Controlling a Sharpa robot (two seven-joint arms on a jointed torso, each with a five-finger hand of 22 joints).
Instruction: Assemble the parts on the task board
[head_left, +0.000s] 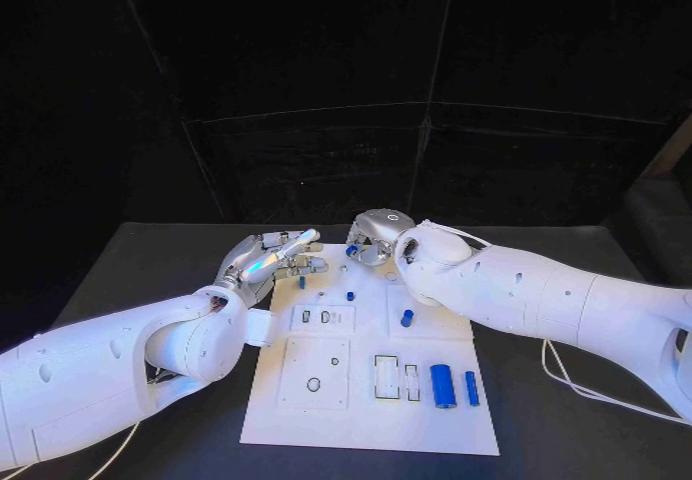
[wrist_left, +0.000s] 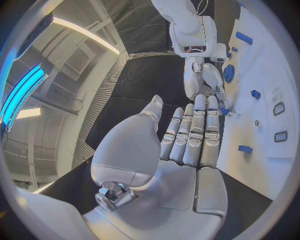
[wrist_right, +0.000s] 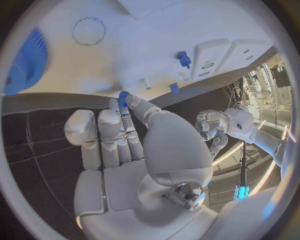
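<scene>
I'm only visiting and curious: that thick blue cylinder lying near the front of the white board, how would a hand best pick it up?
The thick blue cylinder lies flat on the task board, its long axis running front to back. Probably best to come from above and pinch its middle across the round sides. A thinner blue rod lies close on one side, so the fingers should stay narrow.

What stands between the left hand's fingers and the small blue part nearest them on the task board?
Nothing visible: only bare task board lies between the left hand and that small blue part. The right hand, pinching another blue piece, is off to one side.
</scene>
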